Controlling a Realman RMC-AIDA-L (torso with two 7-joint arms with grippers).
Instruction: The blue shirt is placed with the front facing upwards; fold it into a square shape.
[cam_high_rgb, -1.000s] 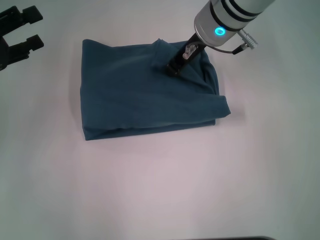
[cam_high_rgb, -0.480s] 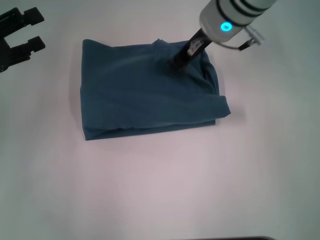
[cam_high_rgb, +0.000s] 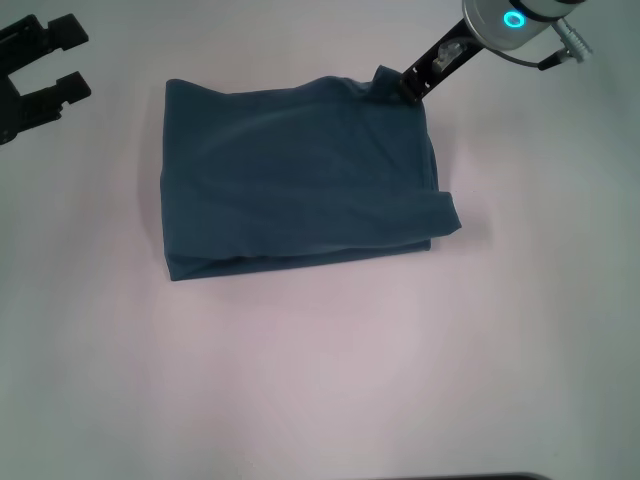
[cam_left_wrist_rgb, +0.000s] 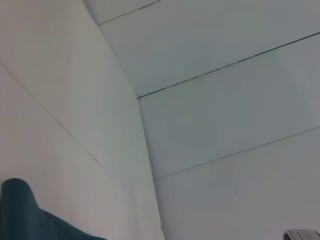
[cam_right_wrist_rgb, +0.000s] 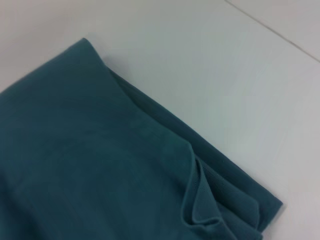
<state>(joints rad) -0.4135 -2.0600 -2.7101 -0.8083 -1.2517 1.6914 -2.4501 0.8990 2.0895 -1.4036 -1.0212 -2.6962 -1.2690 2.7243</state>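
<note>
The blue shirt (cam_high_rgb: 300, 185) lies folded into a rough rectangle on the white table, plain side up, with no lettering showing. Its near right corner (cam_high_rgb: 445, 215) sticks out in a loose fold. My right gripper (cam_high_rgb: 408, 84) is at the shirt's far right corner, its dark fingers together as one narrow bar touching a small raised peak of cloth. The right wrist view shows the shirt (cam_right_wrist_rgb: 100, 165) with layered folds at one corner. My left gripper (cam_high_rgb: 68, 58) is open and empty, parked at the far left, away from the shirt. A bit of the shirt (cam_left_wrist_rgb: 20, 215) shows in the left wrist view.
The white table (cam_high_rgb: 320, 370) stretches around the shirt on all sides. Its seam lines show in the left wrist view (cam_left_wrist_rgb: 210, 75).
My right gripper slid from the shirt's far middle back and to the right, to its far right corner. The wrinkle it pressed on has flattened. The left arm has not moved.
</note>
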